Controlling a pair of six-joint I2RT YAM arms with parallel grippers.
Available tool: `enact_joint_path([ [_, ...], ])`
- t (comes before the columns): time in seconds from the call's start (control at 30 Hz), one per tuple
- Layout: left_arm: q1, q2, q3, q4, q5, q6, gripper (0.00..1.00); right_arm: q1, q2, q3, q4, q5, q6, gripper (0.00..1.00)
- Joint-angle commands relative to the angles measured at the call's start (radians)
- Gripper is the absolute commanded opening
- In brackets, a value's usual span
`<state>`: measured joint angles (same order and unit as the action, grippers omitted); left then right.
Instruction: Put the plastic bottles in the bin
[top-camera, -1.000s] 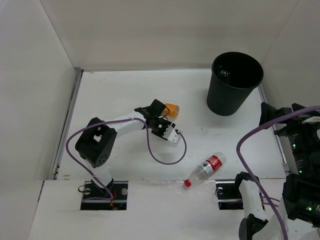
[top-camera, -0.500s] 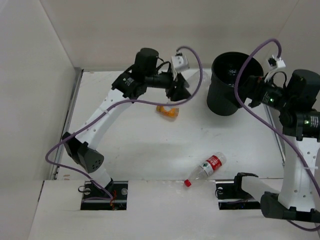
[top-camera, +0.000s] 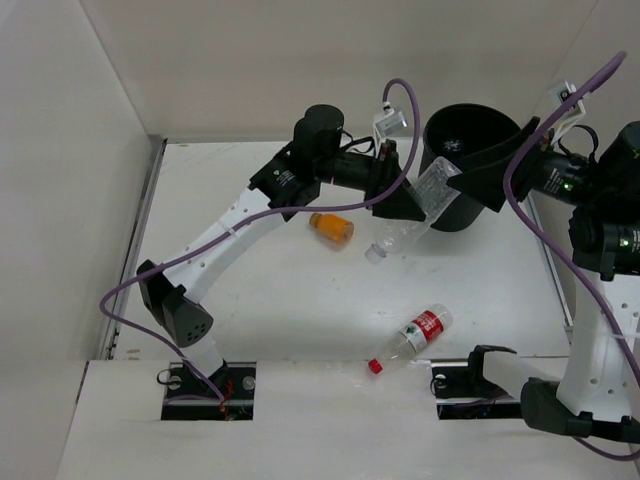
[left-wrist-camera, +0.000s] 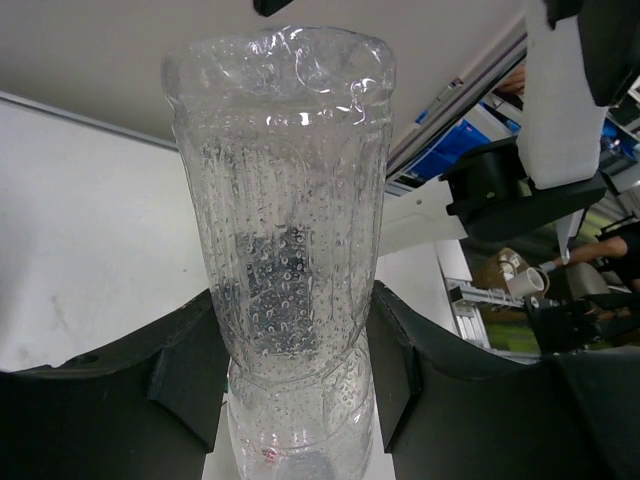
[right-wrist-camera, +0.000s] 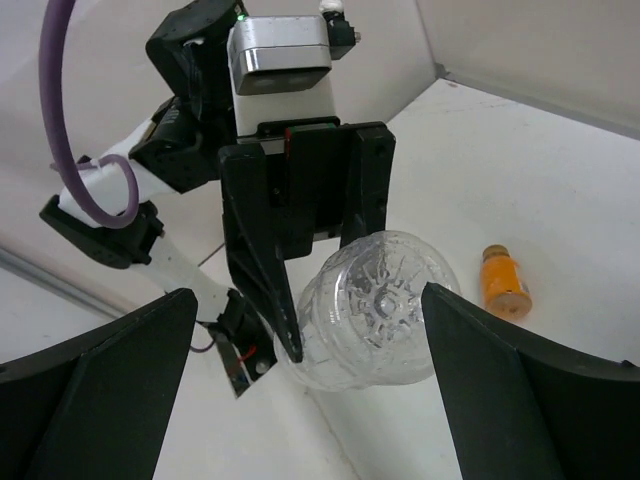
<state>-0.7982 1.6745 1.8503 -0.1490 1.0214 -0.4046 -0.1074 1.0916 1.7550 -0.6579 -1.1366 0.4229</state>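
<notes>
Black plastic bin (top-camera: 462, 212) stands at the table's far right, with the right gripper (top-camera: 485, 175) spread wide at its rim. Just left of it, the left gripper (top-camera: 400, 200) pinches the plain clear bottle (left-wrist-camera: 285, 220), tilted above the table. Both the red-labelled bottle (top-camera: 412, 338) and the short orange bottle (top-camera: 331, 227) lie on the tabletop.

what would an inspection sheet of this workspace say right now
surface: white table carrying the bin and two bottles
job's things: plain clear bottle held tilted beside the bin; orange bottle and red-label bottle lying on the table; no other bottle seen
clutter: nothing seen
hands: left hand shut on the plain clear bottle; right hand open, facing that bottle's base
cables: purple cable looping off each arm
surroundings: white walls around the table
</notes>
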Motion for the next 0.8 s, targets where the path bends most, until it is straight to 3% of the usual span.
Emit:
enact_joint_path([
  [0.0,-0.009,-0.024,0.03,0.095,0.029,-0.056,0.14,-0.024,-0.03,-0.035,0.159,-0.055,0.089,1.0],
  [0.23,-0.008,-0.012,0.073,0.088,0.023,-0.051,0.14,-0.081,-0.05,-0.081,0.156,-0.078,0.073,1.0],
  [0.67,-0.045,0.028,0.142,0.098,0.013,-0.048,0.14,0.022,-0.035,-0.098,0.159,-0.04,0.07,0.99],
  [0.73,-0.054,0.03,0.144,0.103,0.011,-0.048,0.15,0.028,-0.027,-0.098,0.164,-0.038,0.07,0.84],
  [0.77,-0.06,0.033,0.145,0.104,0.011,-0.048,0.16,0.028,-0.024,-0.098,0.167,-0.038,0.07,0.71],
])
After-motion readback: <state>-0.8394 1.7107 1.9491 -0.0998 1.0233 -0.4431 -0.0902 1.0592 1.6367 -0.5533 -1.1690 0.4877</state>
